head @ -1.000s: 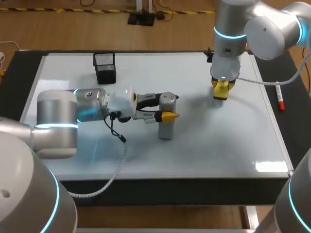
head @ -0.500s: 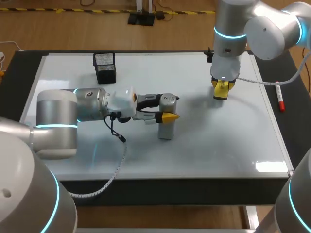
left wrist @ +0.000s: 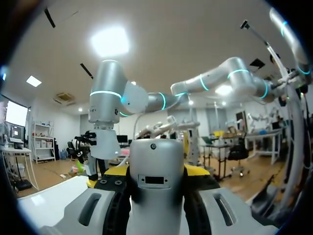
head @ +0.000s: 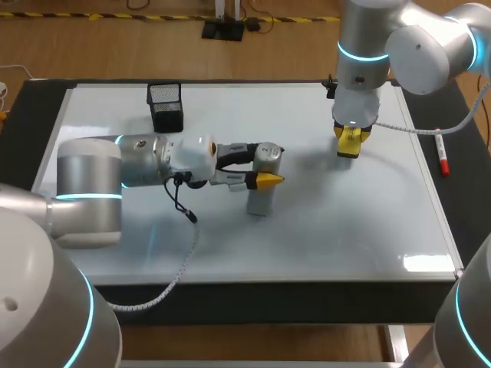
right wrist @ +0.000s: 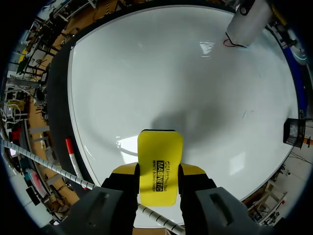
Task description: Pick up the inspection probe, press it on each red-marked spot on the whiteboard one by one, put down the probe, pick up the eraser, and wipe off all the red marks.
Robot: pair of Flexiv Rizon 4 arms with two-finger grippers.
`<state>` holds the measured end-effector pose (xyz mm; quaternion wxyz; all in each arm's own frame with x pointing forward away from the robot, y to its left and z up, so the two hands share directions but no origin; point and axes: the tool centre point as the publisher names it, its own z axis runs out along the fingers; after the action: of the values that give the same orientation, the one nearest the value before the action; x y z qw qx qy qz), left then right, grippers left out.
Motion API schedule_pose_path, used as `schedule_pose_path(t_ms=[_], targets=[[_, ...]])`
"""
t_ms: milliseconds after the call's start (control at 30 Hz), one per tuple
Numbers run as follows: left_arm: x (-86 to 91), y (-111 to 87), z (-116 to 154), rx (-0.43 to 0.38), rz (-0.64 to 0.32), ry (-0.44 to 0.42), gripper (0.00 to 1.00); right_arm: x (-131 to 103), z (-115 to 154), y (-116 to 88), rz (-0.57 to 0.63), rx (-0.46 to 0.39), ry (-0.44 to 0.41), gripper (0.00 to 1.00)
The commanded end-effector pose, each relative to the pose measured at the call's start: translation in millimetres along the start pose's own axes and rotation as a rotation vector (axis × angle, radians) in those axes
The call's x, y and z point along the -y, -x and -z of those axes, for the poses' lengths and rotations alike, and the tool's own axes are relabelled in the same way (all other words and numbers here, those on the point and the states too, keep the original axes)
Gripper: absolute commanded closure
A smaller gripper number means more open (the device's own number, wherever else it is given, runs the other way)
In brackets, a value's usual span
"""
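Just lifts grey cylindrical inspection probe [head: 259, 201], clamped in left gripper [head: 265, 167], slightly off glossy whiteboard [head: 345, 230]. Grips yellow block eraser [right wrist: 160, 156] in right gripper [head: 350, 142] over whiteboard's right side. Probably moving on to another spot.

The probe [head: 261, 203] is occupying the whiteboard's [head: 345, 230] middle; the mesh cup [head: 166, 106] is sitting at its ten o'clock; the eraser [head: 349, 142] at two.

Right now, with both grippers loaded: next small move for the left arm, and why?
Probably carry the probe left, toward the mesh cup, in the left gripper. It is shut on the probe, the right gripper holds the eraser over the board, and I see a red mark at the probe's foot.
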<state>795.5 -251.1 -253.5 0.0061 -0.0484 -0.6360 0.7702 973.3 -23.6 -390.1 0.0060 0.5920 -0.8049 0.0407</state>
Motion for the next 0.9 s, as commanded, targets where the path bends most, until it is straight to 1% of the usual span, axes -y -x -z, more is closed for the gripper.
schedule_pose_path(t_ms=[33, 67, 100, 133, 200, 233, 267, 367, 433, 567, 600, 633, 900], targets=[[13.6, 4.1, 15.3, 0.014, -0.006, -0.006, 1.00, 0.8, 0.6, 0.0, 0.001, -0.004, -0.001, 1.00], [16.4, 5.5, 19.3, 0.023, -0.016, -0.001, 1.00, 0.8, 0.6, 0.0, 0.001, -0.004, -0.001, 1.00], [19.9, 7.2, 24.7, 0.030, -0.014, -0.024, 1.00, 0.8, 0.6, 0.0, 0.001, -0.004, -0.001, 1.00], [22.9, 8.7, 29.9, 0.042, -0.017, -0.030, 1.00, 0.8, 0.6, 0.0, 0.001, -0.004, -0.001, 1.00], [27.7, 10.9, 38.5, 0.062, -0.033, -0.024, 1.00, 0.8, 0.6, 0.0, 0.001, -0.004, -0.001, 1.00], [31.6, 12.8, 46.3, 0.076, -0.031, -0.042, 1.00, 0.8, 0.6, 0.0, 0.001, -0.004, -0.001, 1.00], [33.7, 14.3, 51.7, 0.090, -0.042, -0.031, 1.00, 0.8, 0.6, 0.0, 0.001, -0.004, -0.001, 1.00], [39.0, 19.3, 70.7, 0.130, -0.051, -0.032, 1.00, 0.8, 0.6, 0.0, 0.001, -0.004, -0.001, 1.00], [41.5, 23.1, 85.0, 0.158, -0.053, -0.041, 1.00, 0.8, 0.6, 0.0, 0.001, -0.004, -0.001, 1.00], [45.0, 29.0, 112.8, 0.208, -0.061, -0.032, 1.00, 0.8, 0.6, 0.0, 0.001, -0.004, -0.001, 1.00], [45.9, 30.6, 119.8, 0.216, -0.056, -0.047, 1.00, 0.8, 0.6, 0.0, 0.001, -0.004, -0.001, 1.00], [46.6, 32.3, 126.5, 0.229, -0.058, -0.039, 1.00, 0.8, 0.6, 0.0, 0.001, -0.004, -0.001, 1.00], [48.7, 45.3, 174.0, 0.293, -0.062, -0.042, 1.00, 0.8, 0.6, 0.0, 0.001, -0.004, -0.001, 1.00]])
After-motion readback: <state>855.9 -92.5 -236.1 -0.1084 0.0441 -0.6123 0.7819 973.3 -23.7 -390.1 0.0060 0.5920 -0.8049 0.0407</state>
